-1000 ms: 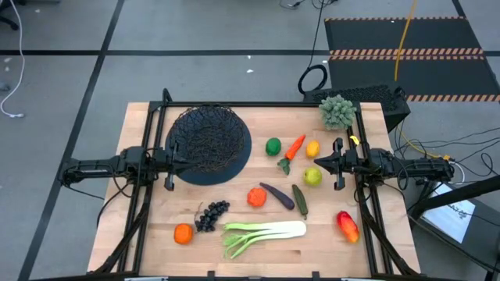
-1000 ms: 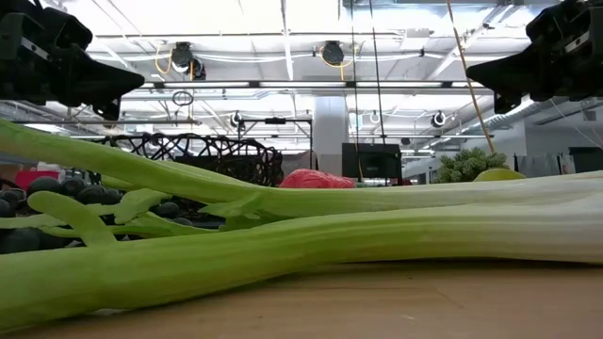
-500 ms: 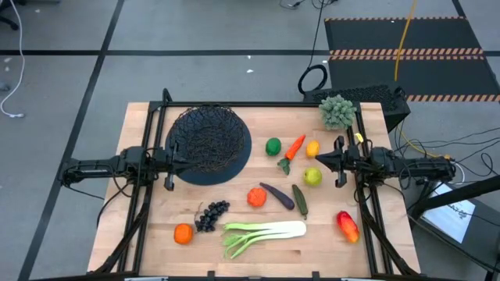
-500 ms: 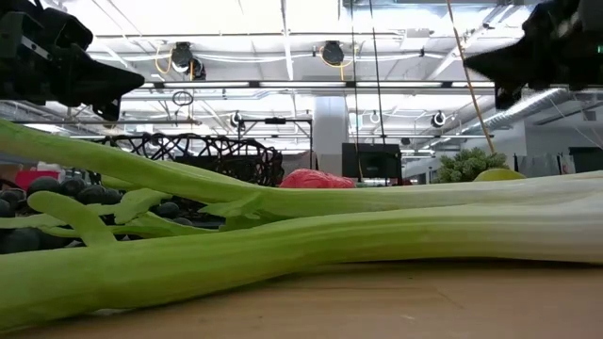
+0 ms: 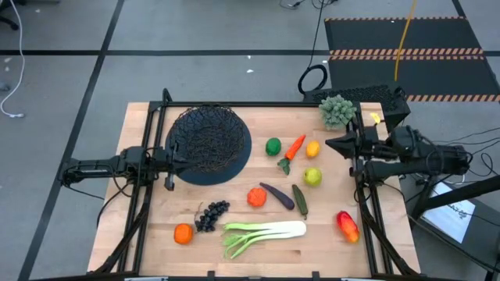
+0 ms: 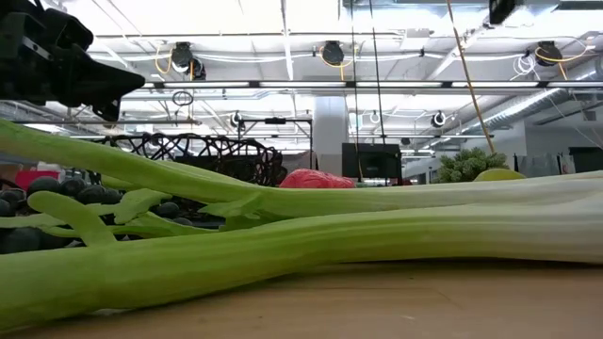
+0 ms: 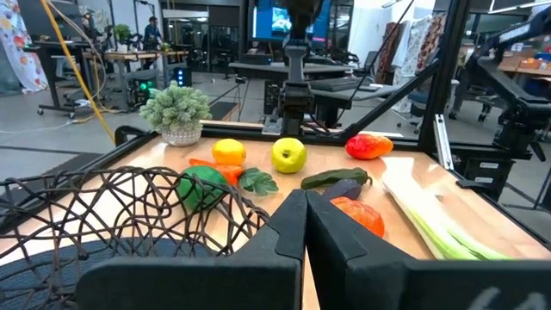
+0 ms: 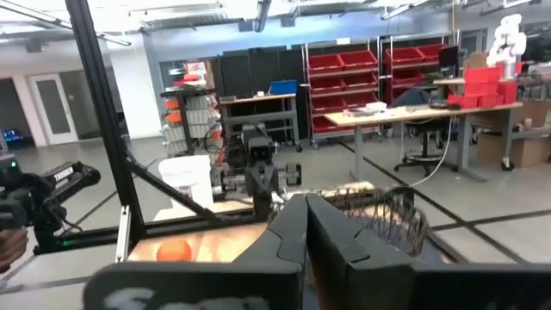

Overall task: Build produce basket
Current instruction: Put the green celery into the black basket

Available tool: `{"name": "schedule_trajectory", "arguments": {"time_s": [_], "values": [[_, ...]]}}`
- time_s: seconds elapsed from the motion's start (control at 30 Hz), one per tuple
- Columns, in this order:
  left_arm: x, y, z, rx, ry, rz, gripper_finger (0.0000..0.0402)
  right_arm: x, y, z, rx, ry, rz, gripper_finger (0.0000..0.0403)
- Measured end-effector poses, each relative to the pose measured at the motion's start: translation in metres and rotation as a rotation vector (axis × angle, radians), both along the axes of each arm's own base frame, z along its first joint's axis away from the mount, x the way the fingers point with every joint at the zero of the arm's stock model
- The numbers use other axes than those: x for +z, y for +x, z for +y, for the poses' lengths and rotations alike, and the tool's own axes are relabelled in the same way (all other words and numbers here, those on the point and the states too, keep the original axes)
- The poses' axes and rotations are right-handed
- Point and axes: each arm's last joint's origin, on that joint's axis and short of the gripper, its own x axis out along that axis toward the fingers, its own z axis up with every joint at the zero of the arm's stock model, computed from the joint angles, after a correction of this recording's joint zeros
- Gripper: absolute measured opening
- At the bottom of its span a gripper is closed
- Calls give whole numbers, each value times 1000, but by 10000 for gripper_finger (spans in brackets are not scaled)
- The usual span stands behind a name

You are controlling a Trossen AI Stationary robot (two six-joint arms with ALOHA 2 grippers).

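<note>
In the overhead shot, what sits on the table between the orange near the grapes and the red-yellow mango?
In the high view, the long pale-green leafy stalk lies between the orange and the mango; the rest of that stretch is bare wood.

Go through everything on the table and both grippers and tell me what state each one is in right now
basket: empty, on the table's left half
left gripper: shut, holding nothing, at the basket's rim
right gripper: shut, holding nothing, raised beside the lemon
lemon: loose on the table
green apple: loose on the table
carrot: lying loose
leafy stalk: lying flat near the front edge
grapes: loose on the table
</note>
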Motion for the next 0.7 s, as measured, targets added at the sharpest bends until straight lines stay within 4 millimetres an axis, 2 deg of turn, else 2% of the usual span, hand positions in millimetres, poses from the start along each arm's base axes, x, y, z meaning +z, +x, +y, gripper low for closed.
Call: {"name": "schedule_trajectory", "arguments": {"time_s": [0.33, 0.53, 0.7], "values": [[0, 0, 1, 44, 11, 5, 8, 74, 21, 1, 1, -11, 105, 0], [0, 0, 1, 44, -17, 6, 8, 113, 33, 1, 0, 22, 229, 0], [-1, 0, 1, 44, -36, 6, 8, 131, 44, 2, -5, 51, 349, 0]]}}
